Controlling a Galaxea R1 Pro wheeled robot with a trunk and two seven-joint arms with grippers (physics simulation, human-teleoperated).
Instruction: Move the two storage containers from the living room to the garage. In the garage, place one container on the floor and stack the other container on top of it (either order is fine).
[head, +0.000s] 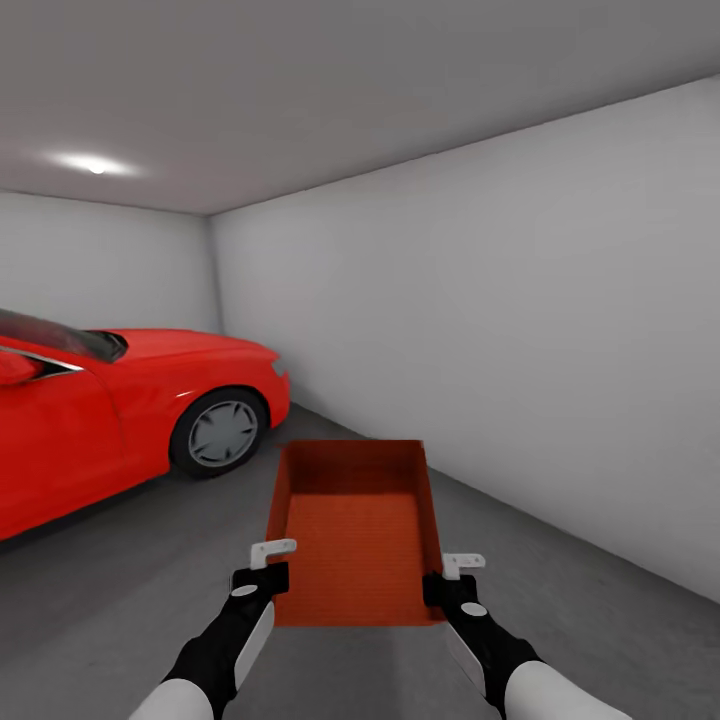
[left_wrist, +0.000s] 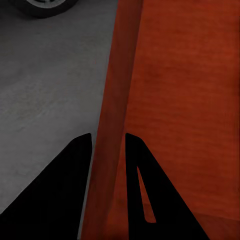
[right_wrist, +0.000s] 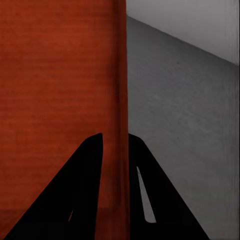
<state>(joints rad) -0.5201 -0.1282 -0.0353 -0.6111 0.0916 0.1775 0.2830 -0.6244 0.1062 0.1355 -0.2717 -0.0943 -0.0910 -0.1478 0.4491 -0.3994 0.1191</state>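
An orange-red storage container (head: 355, 535) hangs open-topped and empty in front of me, above the garage's dark grey floor (head: 560, 590). My left gripper (head: 272, 565) is shut on its left wall near the close corner, and my right gripper (head: 445, 575) is shut on its right wall. In the left wrist view the black fingers (left_wrist: 75, 170) straddle the thin orange wall (left_wrist: 112, 145). Seen from the right wrist, the right gripper (right_wrist: 116, 145) pinches the other wall (right_wrist: 120, 90) the same way.
A red car (head: 110, 410) stands at the left, its front wheel (head: 222, 432) close to the container's far left corner. A plain white-grey wall (head: 520, 340) runs along the right. Bare floor stretches ahead between car and wall.
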